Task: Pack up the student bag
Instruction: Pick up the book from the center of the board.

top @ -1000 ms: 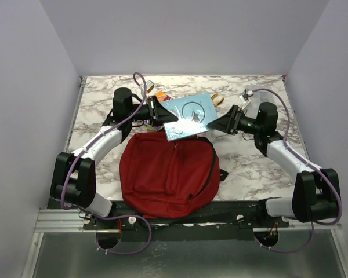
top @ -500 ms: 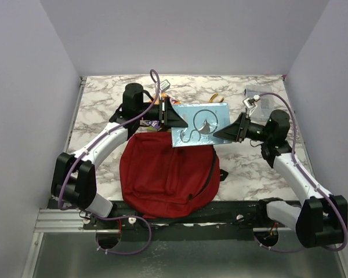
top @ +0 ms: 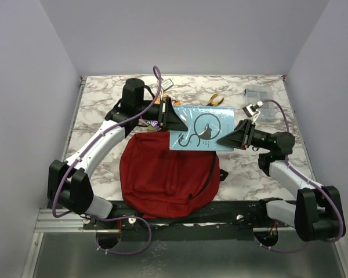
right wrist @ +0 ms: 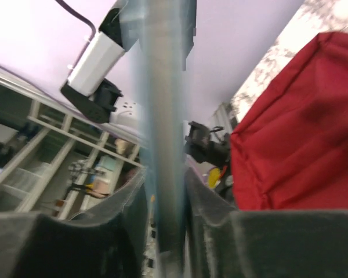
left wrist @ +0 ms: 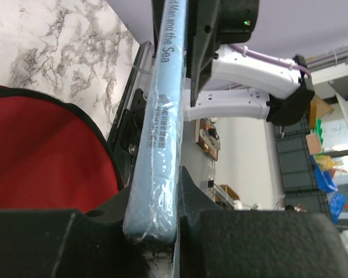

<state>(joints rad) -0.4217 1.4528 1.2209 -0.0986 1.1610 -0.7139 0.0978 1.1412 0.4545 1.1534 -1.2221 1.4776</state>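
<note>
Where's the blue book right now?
Top view: the blue book hangs mid-table over the far edge of the red backpack, gripped by the left claw, its other end inside the right claw.

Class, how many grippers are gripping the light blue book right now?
2. The left gripper clamps the light blue book at its left edge; the right gripper pinches its right edge, above the student bag. Neither grip is hidden.

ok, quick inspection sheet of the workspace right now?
surface: marble-pattern table, no spills seen
job's things: student bag lying near centre; blue book held above its far end
clutter: orange-handled tool, clear box at far edge
grippers: left gripper shut on blue book; right gripper, its fingers flank the other edge, contact unclear
cables: purple cable looping over each arm
surroundings: plain lilac walls; shelves and bins seen beyond the table
</note>
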